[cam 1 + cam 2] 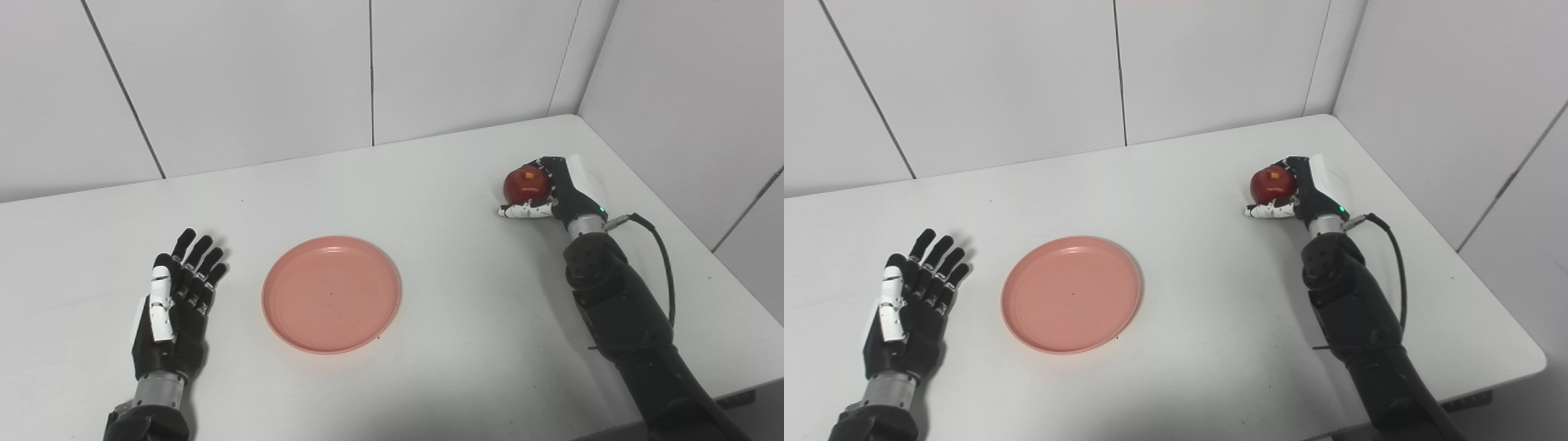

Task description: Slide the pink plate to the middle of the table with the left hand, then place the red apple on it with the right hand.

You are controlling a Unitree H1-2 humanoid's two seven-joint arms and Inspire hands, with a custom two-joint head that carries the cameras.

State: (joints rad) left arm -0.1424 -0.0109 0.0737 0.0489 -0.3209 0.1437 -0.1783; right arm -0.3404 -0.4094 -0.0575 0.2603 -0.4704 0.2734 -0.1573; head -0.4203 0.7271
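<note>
My right hand [554, 190] is out at about two o'clock on the white counter [441, 343], wrapped around the red apple [526, 183], thumb lying white beneath it and the other fingers curled round its far side, where I can't make them out. Whether the apple is resting on the counter or is just off it, I cannot tell; my thumb hides its underside. Its stem dimple faces up toward me. A black cable [658, 245] loops off my right wrist, and the forearm runs out of sight at the bottom edge. The pink plate [331, 294] sits flat near the middle of the counter, a touch to the nine o'clock side, nothing on it but a tiny dark speck. My left hand [173, 306] lies at nine o'clock from the plate, just beside it but apart, palm up, fingers spread and straight, holding nothing. Its forearm is cut off at the lower edge too.
</note>
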